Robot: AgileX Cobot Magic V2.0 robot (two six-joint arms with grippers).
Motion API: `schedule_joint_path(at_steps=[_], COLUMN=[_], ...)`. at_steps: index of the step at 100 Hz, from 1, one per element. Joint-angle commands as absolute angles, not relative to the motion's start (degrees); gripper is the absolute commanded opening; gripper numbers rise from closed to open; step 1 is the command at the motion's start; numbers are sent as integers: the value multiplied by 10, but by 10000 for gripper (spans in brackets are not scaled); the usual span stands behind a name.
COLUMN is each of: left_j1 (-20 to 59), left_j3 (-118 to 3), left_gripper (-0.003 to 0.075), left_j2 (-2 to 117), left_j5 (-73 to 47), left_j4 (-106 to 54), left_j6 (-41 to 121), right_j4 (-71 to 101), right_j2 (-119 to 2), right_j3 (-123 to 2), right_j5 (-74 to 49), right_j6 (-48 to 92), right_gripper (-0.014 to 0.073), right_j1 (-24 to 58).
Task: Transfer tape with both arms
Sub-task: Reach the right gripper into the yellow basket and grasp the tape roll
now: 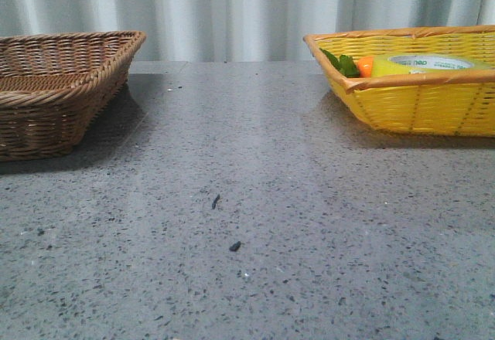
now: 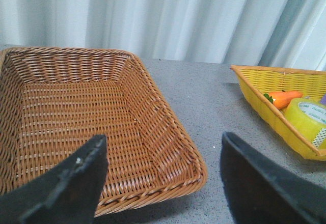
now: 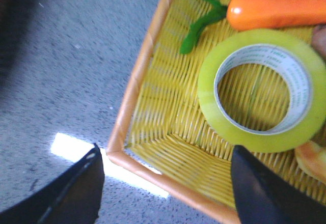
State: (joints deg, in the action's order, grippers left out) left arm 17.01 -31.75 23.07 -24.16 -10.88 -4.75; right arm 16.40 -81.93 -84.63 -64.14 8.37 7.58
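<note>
The tape (image 3: 262, 94), a yellow translucent roll with a white lettered core, lies flat in the yellow basket (image 3: 145, 66), beside an orange carrot (image 3: 275, 10). It also shows in the front view (image 1: 421, 65) and in the left wrist view (image 2: 308, 119). My right gripper (image 3: 165, 155) is open and empty above the basket's corner, the tape just beyond one finger. My left gripper (image 2: 163, 145) is open and empty over the near corner of the brown wicker basket (image 2: 168, 132). Neither arm shows in the front view.
The brown wicker basket (image 1: 85, 77) stands at the table's left, the yellow basket (image 1: 418, 104) at the right. The carrot (image 1: 363, 66) with green leaves lies left of the tape. Part of a tan object (image 3: 313, 160) lies by the tape. Grey speckled tabletop (image 1: 247, 201) lies between the baskets.
</note>
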Motion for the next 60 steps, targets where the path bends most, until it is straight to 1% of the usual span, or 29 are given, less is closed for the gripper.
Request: schedule_joint_path(at_steps=[1,31,37,42,49,60], left_j1=[176,176,176,176,176,176], left_j3=[-337,-337,-337,-337,-337,-337], left_gripper=[438,438,438,438,438,438], left_j2=[240,240,240,240,240,240], left_j5=[-205,-209,-214,-217,-221,-221], left_j4=[-111,-111,-111,-112,-112,-112], left_j6=[-47,-47,-47,-47,-47,-47], right_j4=[160,129,127,126,120,117], right_j2=[-846,-942,-952,-958,-962,-962], right_j3=[-867,-867,-867,-867,-867,-867], right_j5=[-626,-595,-587,-582,-575,-564], right_j6=[92,92,92,92,92,92], right_gripper=[449,449,431,386,276,30], right_j1=[78,78,78,78,78,78])
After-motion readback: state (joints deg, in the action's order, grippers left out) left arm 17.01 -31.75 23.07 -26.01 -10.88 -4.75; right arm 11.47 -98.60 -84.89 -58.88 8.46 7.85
